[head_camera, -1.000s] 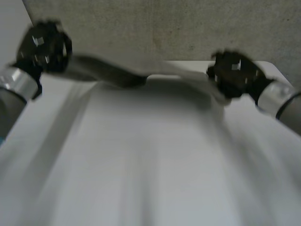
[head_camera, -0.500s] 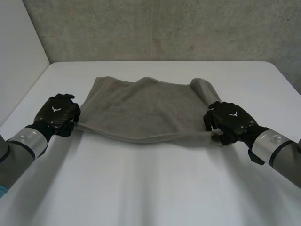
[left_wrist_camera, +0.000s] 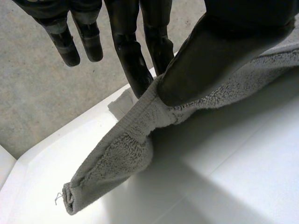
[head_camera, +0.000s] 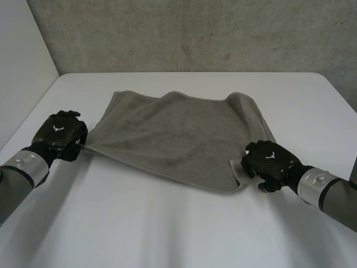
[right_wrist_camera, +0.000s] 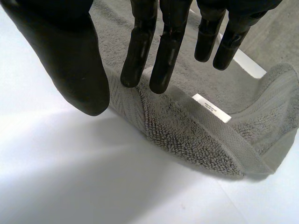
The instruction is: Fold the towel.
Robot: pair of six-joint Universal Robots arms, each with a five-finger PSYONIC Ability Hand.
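Observation:
A grey towel [head_camera: 178, 131] lies spread on the white table [head_camera: 184, 229], its far edge wavy and folded over. My left hand [head_camera: 60, 134] is at the towel's near left corner. In the left wrist view its thumb [left_wrist_camera: 210, 56] pinches the towel's hem [left_wrist_camera: 117, 154] against the fingers, so that corner hangs just above the table. My right hand [head_camera: 270, 163] is at the near right corner. There its fingers [right_wrist_camera: 140, 46] are straight and spread away from the thumb, above the towel's corner [right_wrist_camera: 187, 130], which rests on the table with its white label [right_wrist_camera: 211, 108] showing.
A grey wall stands behind the table's far edge [head_camera: 189, 72]. A pale panel [head_camera: 22, 67] rises at the left. The bare tabletop in front of the towel reaches to the near edge.
The towel was held stretched in the air and has come down flat on the table. My right hand moved nearer with its corner and spread its fingers; my left hand keeps its pinch.

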